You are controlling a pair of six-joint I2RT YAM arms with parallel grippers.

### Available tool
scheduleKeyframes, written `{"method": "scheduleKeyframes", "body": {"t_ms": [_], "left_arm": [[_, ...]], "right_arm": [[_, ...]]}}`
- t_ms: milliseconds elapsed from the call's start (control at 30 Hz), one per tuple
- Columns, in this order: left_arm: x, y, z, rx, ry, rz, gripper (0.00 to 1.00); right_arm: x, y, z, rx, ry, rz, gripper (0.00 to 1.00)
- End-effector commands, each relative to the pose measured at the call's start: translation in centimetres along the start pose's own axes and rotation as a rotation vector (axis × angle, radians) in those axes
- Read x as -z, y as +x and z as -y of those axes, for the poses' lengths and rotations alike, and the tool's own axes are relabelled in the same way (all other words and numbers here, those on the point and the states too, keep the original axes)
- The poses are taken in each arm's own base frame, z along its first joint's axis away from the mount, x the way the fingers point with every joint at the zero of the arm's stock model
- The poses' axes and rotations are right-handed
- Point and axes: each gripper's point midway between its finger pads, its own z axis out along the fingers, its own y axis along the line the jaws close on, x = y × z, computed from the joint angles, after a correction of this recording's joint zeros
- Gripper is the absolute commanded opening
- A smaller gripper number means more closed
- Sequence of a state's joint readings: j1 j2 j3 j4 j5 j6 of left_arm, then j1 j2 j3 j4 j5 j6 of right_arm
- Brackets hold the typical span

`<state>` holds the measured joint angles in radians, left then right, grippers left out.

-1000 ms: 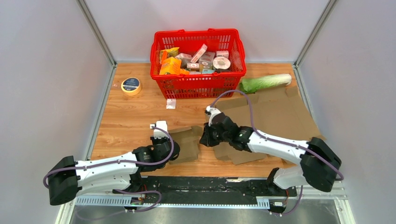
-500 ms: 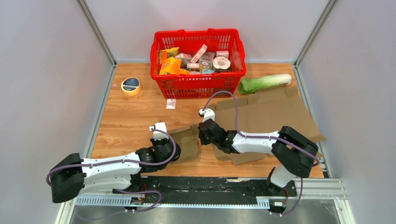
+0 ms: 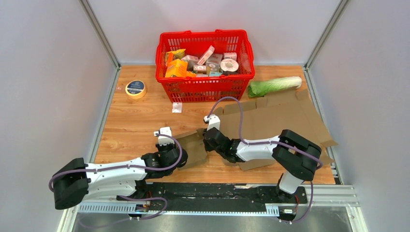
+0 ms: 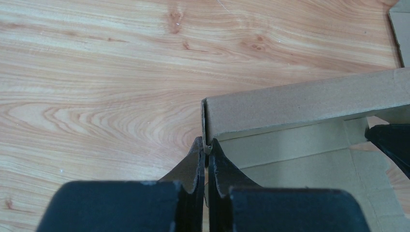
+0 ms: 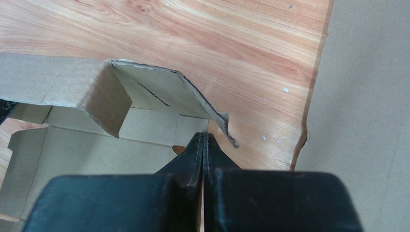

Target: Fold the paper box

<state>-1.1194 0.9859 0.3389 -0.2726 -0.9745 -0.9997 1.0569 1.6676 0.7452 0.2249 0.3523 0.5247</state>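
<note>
The left pincer (image 4: 207, 145) is closed tight on the small brown cardboard box (image 4: 300, 106), with the corner of a thin upright wall nipped between its black fingers. The right pincer (image 5: 204, 137) is likewise fully closed, its tips set against the lower edge of a ragged-edged flap. Whether that flap is actually gripped cannot be told.

The box is made of matte, fibrous card and is only half raised: one long wall is stood up, while the slotted floor panels are laid flat. It is placed on the near middle of the pale-grained wooden table (image 3: 135, 125), with the left pincer at its 8 o'clock and the right at its 3 o'clock.

At the box's 2 o'clock a large flat brown cardboard sheet (image 3: 285, 116) is spread. Farther off, a red plastic mesh basket (image 3: 208, 89) filled with packets is stood at 12 o'clock. A round yellow tape roll (image 3: 136, 89) is seen at 10 o'clock and a long green leafy vegetable (image 3: 274, 85) at 1 o'clock.
</note>
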Motion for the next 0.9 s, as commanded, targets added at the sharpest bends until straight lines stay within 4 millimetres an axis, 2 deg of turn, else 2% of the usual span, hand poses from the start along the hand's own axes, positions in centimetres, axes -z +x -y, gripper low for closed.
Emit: {"method": "scheduleKeyframes", "body": {"t_ms": [0,100,133,300,500,700,867], "left_arm": [[0.1,-0.5,0.4,0.032,0.002,0.011,0.0],[0.2,-0.4,0.0,0.027,-0.005,0.009,0.0],[0.2,-0.4,-0.1,0.031,-0.007,0.011,0.0],[0.3,-0.2,-0.3,0.033,-0.001,0.008,0.0],[0.3,-0.4,-0.2,0.025,0.0,0.006,0.0],[0.3,-0.2,0.0,0.023,0.007,-0.001,0.0],[0.3,-0.3,0.2,0.023,0.013,-0.001,0.0]], "right_arm": [[0.3,-1.3,0.4,0.009,0.074,0.063,0.0],[0.9,-0.7,2.2,-0.026,0.149,0.053,0.0],[1.1,0.2,2.6,-0.027,0.144,0.041,0.0],[0.8,0.8,1.9,-0.034,0.09,0.043,0.0],[0.1,-0.6,-0.9,-0.038,-0.004,0.059,0.0],[0.2,-3.1,-2.8,-0.019,-0.045,0.105,0.0],[0.0,-3.0,-4.0,-0.012,-0.091,0.1,0.0]]}}
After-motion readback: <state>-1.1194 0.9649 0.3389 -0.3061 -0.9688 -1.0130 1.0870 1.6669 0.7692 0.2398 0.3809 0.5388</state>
